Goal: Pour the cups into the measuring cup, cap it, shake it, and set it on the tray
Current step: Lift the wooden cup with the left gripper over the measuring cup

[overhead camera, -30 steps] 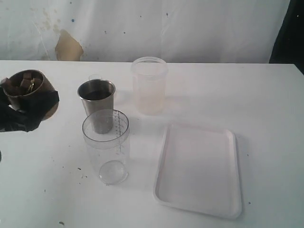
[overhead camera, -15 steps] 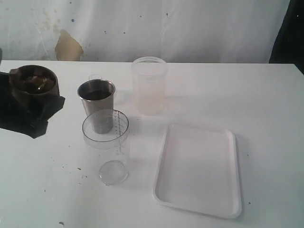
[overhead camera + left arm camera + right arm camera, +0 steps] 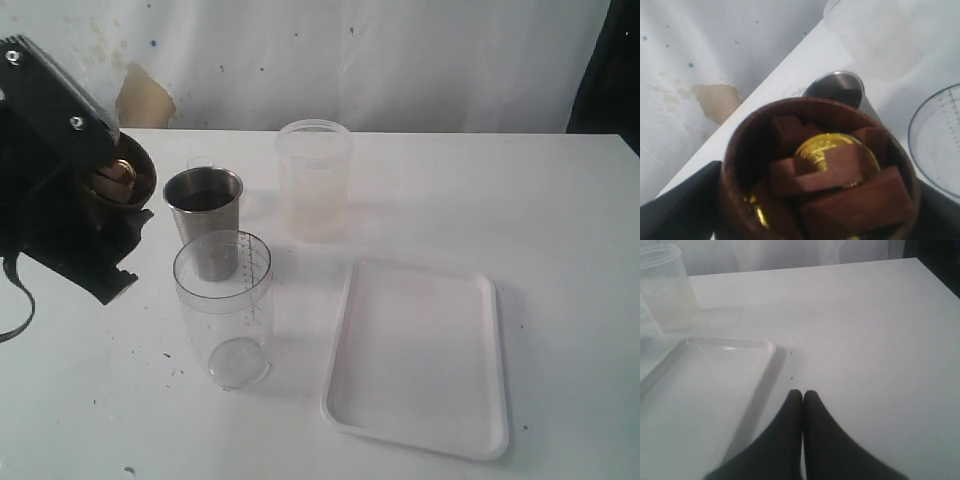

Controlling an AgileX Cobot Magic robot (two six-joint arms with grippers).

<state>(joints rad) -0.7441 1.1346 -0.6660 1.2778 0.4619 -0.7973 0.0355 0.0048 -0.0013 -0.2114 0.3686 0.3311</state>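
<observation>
My left tool pinches the wooden cup, tilted above the bench's left: I should bring its lip over the measuring cup, near-right, before tipping further, so the blocks and coin land inside.

Left gripper raised, well left of tray in exterior view, clamped around wooden cup, cup held tilted. Right gripper raised, out of exterior view, fingers pressed together, nothing gripped.
</observation>
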